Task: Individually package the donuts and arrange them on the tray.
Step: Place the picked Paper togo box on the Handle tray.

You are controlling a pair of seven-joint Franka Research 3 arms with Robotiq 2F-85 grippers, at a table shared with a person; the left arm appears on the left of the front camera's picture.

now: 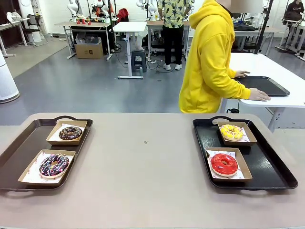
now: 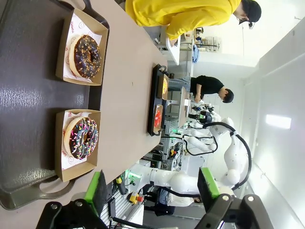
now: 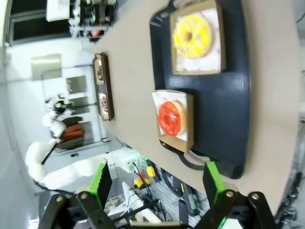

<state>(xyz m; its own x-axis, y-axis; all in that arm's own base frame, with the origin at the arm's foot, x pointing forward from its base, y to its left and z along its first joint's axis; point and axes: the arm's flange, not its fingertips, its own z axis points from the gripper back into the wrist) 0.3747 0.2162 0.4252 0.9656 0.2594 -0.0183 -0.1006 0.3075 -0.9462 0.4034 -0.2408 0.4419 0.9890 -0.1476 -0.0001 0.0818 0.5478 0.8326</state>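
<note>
Two black trays sit on the table. On the left tray point(image 1: 19, 157) a dark chocolate donut point(image 1: 70, 133) with small orange-yellow sprinkles and a chocolate donut with coloured sprinkles point(image 1: 53, 165) each lie in a paper-lined box. The right tray point(image 1: 267, 167) holds the yellow sprinkled donut point(image 1: 231, 132) and the glossy red donut point(image 1: 224, 164), also boxed. My left gripper point(image 2: 151, 193) hangs open short of the left tray. My right gripper point(image 3: 157, 183) stands open short of the right tray.
A person in a yellow hoodie point(image 1: 209, 62) stands beyond the far edge, turned away, hands on another black tray point(image 1: 264, 86) on a white table. Bare tabletop point(image 1: 143, 162) lies between the two trays.
</note>
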